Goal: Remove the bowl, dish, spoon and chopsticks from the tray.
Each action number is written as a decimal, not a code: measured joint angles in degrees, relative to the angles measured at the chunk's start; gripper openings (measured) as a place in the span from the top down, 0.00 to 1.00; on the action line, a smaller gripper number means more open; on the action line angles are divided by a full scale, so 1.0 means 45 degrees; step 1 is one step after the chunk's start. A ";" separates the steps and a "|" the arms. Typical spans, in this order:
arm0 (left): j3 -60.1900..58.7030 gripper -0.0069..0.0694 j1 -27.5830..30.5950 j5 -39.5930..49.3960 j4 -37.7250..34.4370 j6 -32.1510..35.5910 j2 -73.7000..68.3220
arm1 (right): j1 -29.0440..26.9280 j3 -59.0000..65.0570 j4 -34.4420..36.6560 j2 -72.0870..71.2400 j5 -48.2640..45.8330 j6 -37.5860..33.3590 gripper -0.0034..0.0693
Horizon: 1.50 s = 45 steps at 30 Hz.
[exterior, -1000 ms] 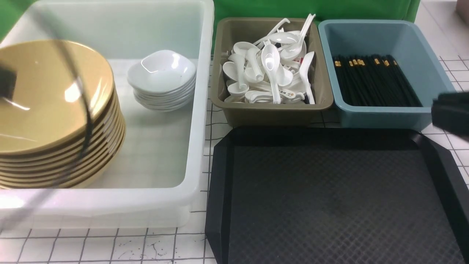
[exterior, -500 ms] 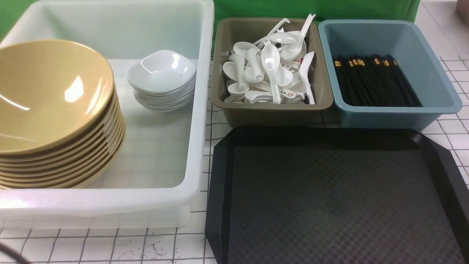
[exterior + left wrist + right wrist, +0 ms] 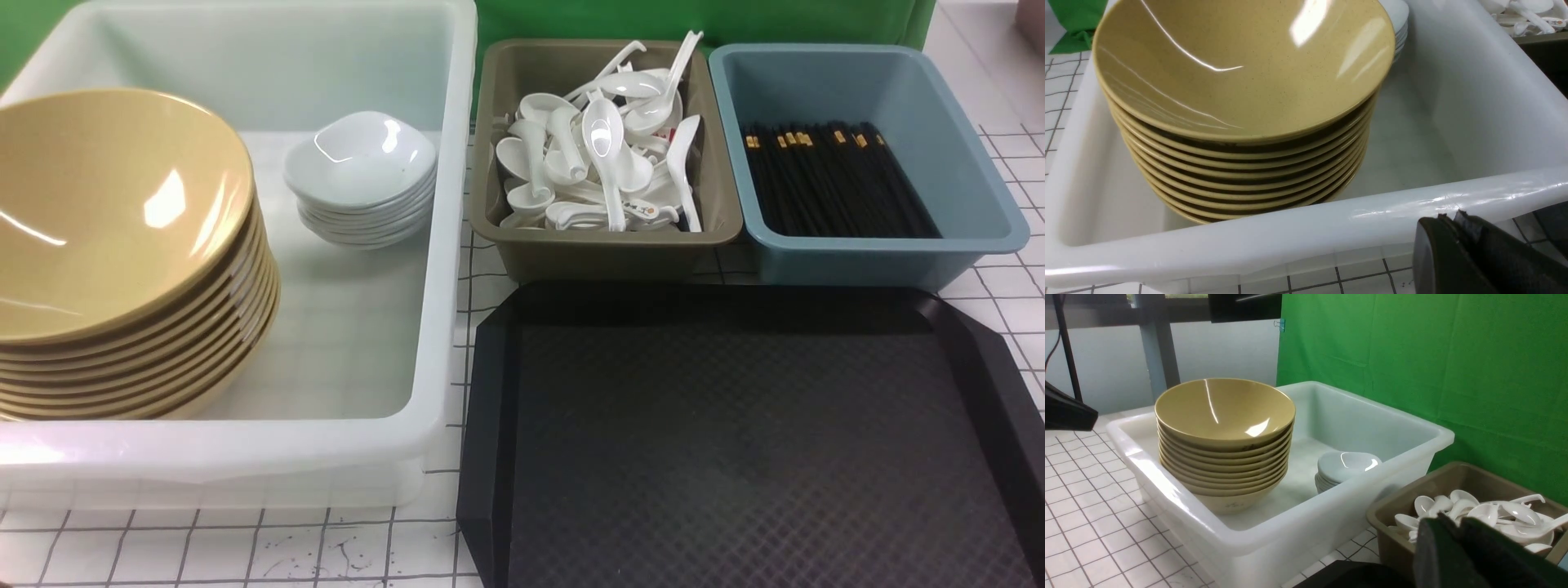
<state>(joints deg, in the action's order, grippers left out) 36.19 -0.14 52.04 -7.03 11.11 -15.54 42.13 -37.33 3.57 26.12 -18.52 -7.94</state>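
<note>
The black tray (image 3: 735, 441) lies bare at the front right. Several yellow bowls are stacked in the white bin (image 3: 441, 327); the top bowl (image 3: 106, 212) faces up. A stack of white dishes (image 3: 363, 155) stands beside them. White spoons (image 3: 604, 147) fill the olive bin (image 3: 604, 253). Black chopsticks (image 3: 833, 175) lie in the blue bin (image 3: 857, 261). Neither gripper shows in the front view. My left gripper (image 3: 1447, 216) is shut and holds nothing, just outside the white bin's near rim (image 3: 1290, 232). My right gripper (image 3: 1449, 517) is partly open and holds nothing, in front of the spoons (image 3: 1474, 514).
The three bins stand side by side behind and left of the tray on a white gridded tabletop (image 3: 245, 547). A green cloth (image 3: 1412, 355) hangs behind them. The left arm's dark end (image 3: 1065, 412) shows beyond the white bin in the right wrist view.
One second ago a blurred left arm crossed the bowl stack and the right gripper showed at the right edge. Both have since left the front view. Tableware has not moved.
</note>
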 joint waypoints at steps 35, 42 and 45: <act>0.0000 0.92 0.0000 0.0014 0.0000 -0.0034 0.0000 | -0.9968 0.8658 -0.1819 -0.5954 0.0273 0.3710 0.90; 0.0000 0.92 0.0000 0.0014 0.0000 -0.0048 0.0000 | -0.9968 0.8658 -0.1852 -0.5954 0.0212 0.3393 0.90; 0.0000 0.92 0.0000 0.0014 0.0000 -0.0048 0.0000 | -0.9968 0.8658 -0.1852 -0.5954 0.0185 0.3382 0.90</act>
<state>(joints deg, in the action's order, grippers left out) 36.19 -0.14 52.10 -7.03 10.89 -15.54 -2.73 1.63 -4.76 -0.68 -17.69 7.28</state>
